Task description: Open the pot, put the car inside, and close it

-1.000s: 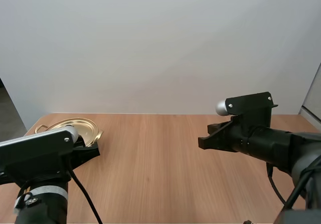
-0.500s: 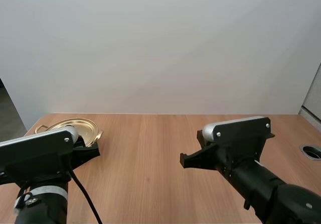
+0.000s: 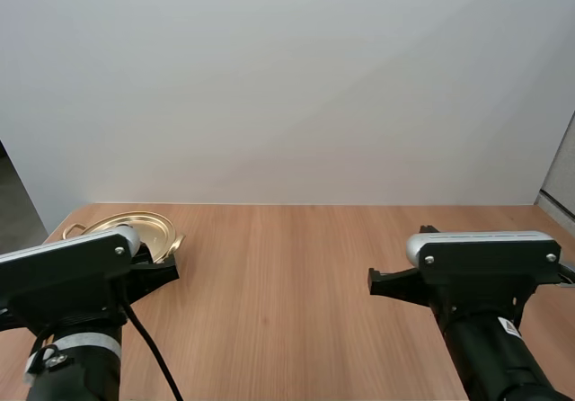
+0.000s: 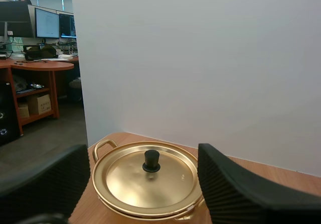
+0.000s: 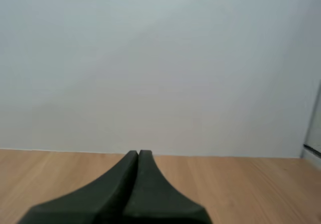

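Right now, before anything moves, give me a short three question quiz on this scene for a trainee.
1. True or false: the lid sits on the pot.
2. The right gripper is: A open, B shut on nothing, C shut on the lid.
3. Which gripper is open and faces the pot?
Key: 1 true; 2 B; 3 the left gripper.
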